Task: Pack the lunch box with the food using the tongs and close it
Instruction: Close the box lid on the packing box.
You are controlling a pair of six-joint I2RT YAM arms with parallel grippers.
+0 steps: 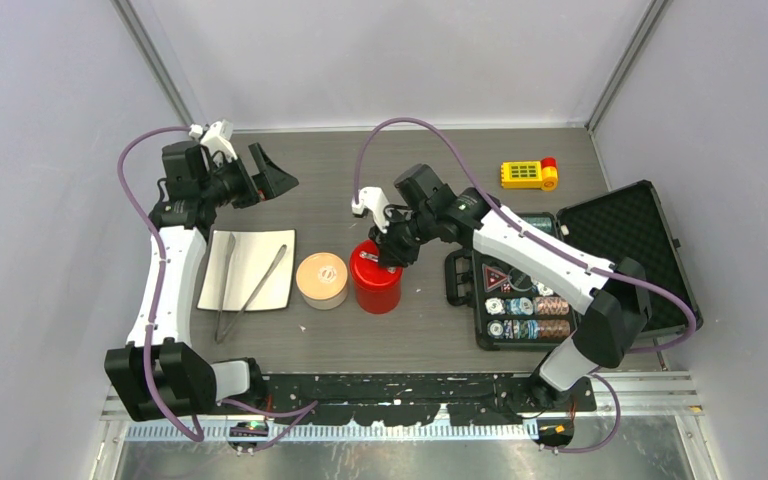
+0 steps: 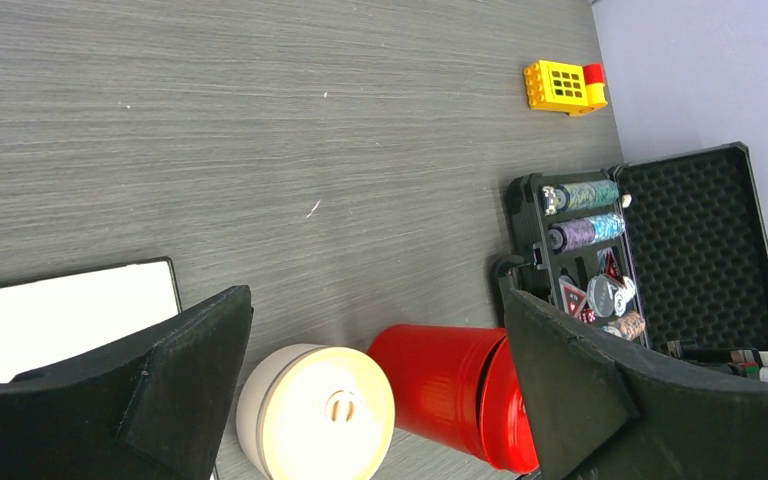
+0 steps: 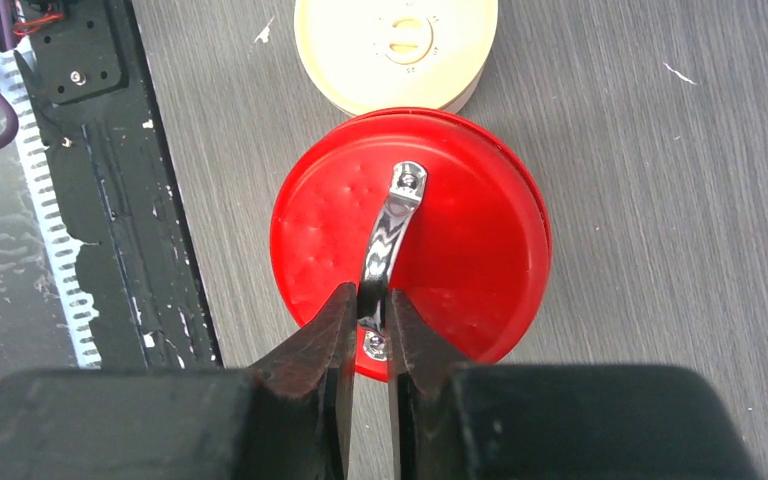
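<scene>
The lunch box (image 1: 322, 280) is a round cream container with a tan lid on, standing mid-table, also seen in the left wrist view (image 2: 315, 410) and right wrist view (image 3: 400, 40). The silver tongs (image 1: 254, 291) lie spread on a white tray (image 1: 260, 255) to its left. No food shows. My right gripper (image 1: 385, 255) (image 3: 370, 300) is shut on the shiny metal handle (image 3: 392, 225) of a red canister's lid (image 3: 460, 230), right beside the lunch box. My left gripper (image 1: 272, 170) (image 2: 375, 295) hangs wide open above the table behind the tray, holding nothing.
The red canister (image 1: 378, 285) (image 2: 450, 385) touches or nearly touches the lunch box. An open black case of poker chips (image 1: 520, 300) (image 2: 580, 250) lies at the right. A yellow and red toy block (image 1: 528, 174) (image 2: 564, 87) sits at the back right.
</scene>
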